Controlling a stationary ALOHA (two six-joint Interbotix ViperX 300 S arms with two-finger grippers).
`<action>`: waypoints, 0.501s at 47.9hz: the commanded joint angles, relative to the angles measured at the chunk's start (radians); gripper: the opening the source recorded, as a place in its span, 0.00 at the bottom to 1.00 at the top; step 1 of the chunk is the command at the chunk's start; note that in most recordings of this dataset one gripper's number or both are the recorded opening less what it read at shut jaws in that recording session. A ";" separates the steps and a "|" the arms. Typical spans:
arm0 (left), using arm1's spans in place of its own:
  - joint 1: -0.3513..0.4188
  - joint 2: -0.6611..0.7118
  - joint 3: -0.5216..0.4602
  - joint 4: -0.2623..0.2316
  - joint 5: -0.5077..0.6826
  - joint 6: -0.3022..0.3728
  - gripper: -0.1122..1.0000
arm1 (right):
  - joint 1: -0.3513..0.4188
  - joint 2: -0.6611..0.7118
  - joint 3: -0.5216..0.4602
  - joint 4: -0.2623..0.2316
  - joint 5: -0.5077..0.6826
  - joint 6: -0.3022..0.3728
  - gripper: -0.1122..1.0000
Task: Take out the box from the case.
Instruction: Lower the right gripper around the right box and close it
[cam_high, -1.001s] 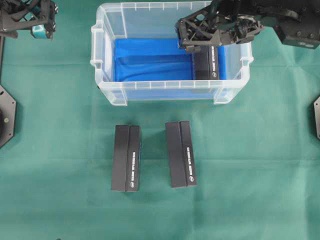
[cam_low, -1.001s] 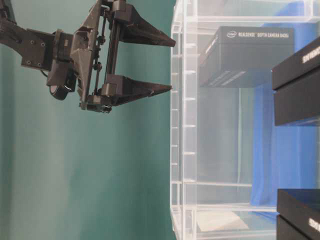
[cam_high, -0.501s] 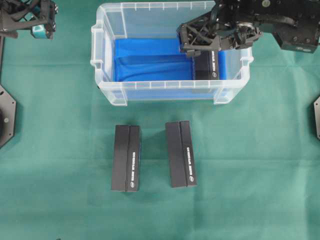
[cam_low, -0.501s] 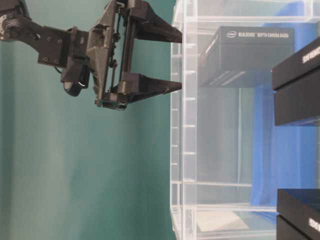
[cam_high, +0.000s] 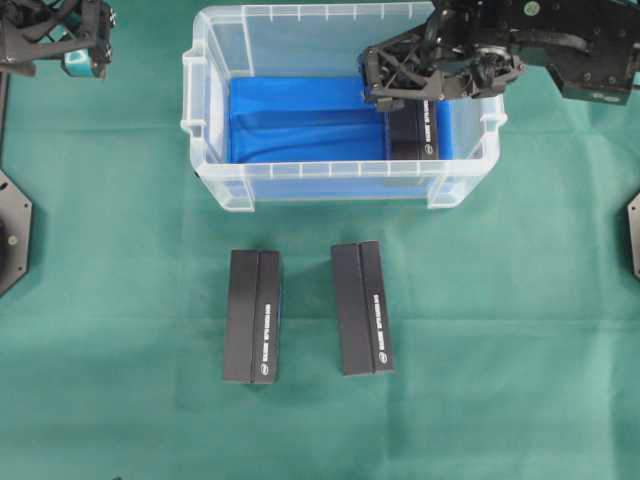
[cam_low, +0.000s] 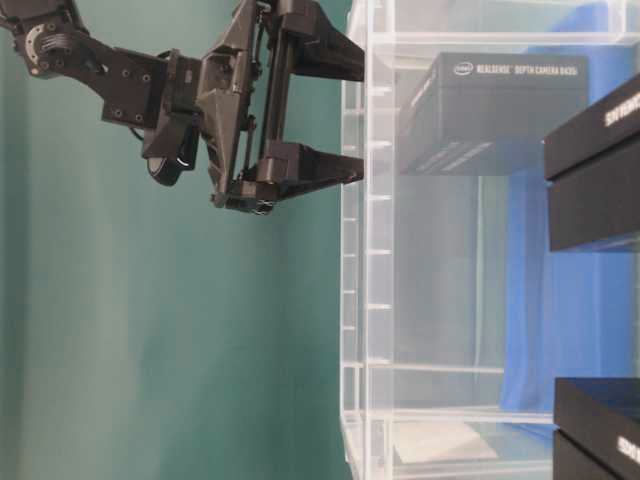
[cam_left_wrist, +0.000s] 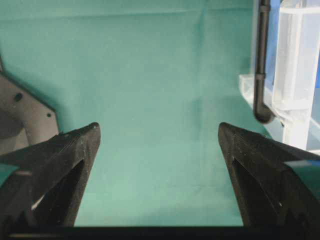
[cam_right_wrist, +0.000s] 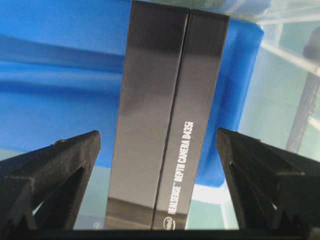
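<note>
Black box (cam_right_wrist: 165, 125) lies centred between the right gripper's (cam_right_wrist: 159, 145) wide-spread jaws.

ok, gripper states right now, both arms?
Left gripper: open, holding nothing, over bare green cloth.
Right gripper: open, holding nothing, fingers either side of the black box in the case.

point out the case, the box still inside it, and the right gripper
case (cam_high: 340, 184), overhead view, on its clear front wall.
box (cam_right_wrist: 165, 125), right wrist view, on the middle of its black top face.
right gripper (cam_right_wrist: 157, 155), right wrist view, midway between its open fingers, over the box.
</note>
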 joint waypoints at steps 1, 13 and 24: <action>-0.002 -0.008 -0.011 0.003 -0.003 0.000 0.98 | -0.005 -0.008 -0.005 -0.003 -0.008 0.000 0.94; -0.002 -0.006 -0.011 0.003 -0.003 0.000 0.98 | -0.011 0.012 -0.003 -0.003 -0.038 -0.003 0.94; -0.003 -0.008 -0.011 0.003 -0.003 0.000 0.98 | -0.014 0.032 -0.003 -0.003 -0.049 -0.003 0.94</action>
